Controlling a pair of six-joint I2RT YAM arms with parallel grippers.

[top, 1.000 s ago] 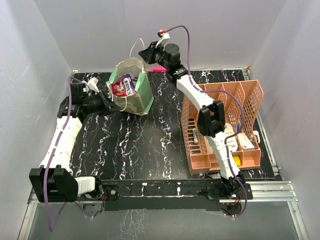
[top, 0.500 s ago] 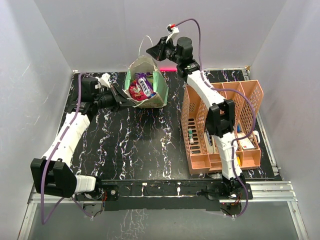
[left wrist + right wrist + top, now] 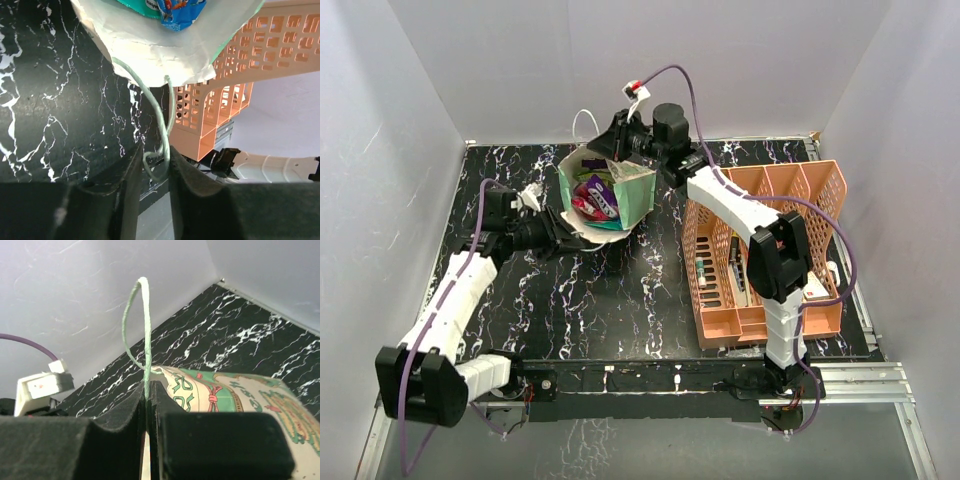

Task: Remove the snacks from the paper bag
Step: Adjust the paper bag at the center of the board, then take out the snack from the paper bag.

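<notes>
At the near edge, the black white-veined desk (image 3: pixel 600 300) carries a peach slotted organiser (image 3: pixel 760 325) on its right side, with small items in its near compartments. Left of centre, the left claw (image 3: pixel 560 238) reaches rightward, well above the desk. In the left wrist view its fingers (image 3: pixel 195 185) stand almost together, with the loop of a thin pale cord handle (image 3: pixel 155 107) loose in the narrow gap between them, as the left claw (image 3: pixel 156 160) lets go of the near handle of the paper bag (image 3: pixel 640 190). The bag sits just beyond it, about mid-desk and toward the far side, just left of the organiser's far end. It is tilted, with its green-lined mouth open toward the top camera. Whether its base touches the desk cannot be told. The snacks (image 3: pixel 595 195) are inside: glossy purple, pink and red packets, while the left wrist view shows a blue packet (image 3: pixel 180 12) poking from the mouth. At the bag's far rim, the right claw (image 3: pixel 605 145) is pressed together on the far cord handle (image 3: pixel 145 315), which loops up above its fingertips (image 3: pixel 148 390)
</notes>
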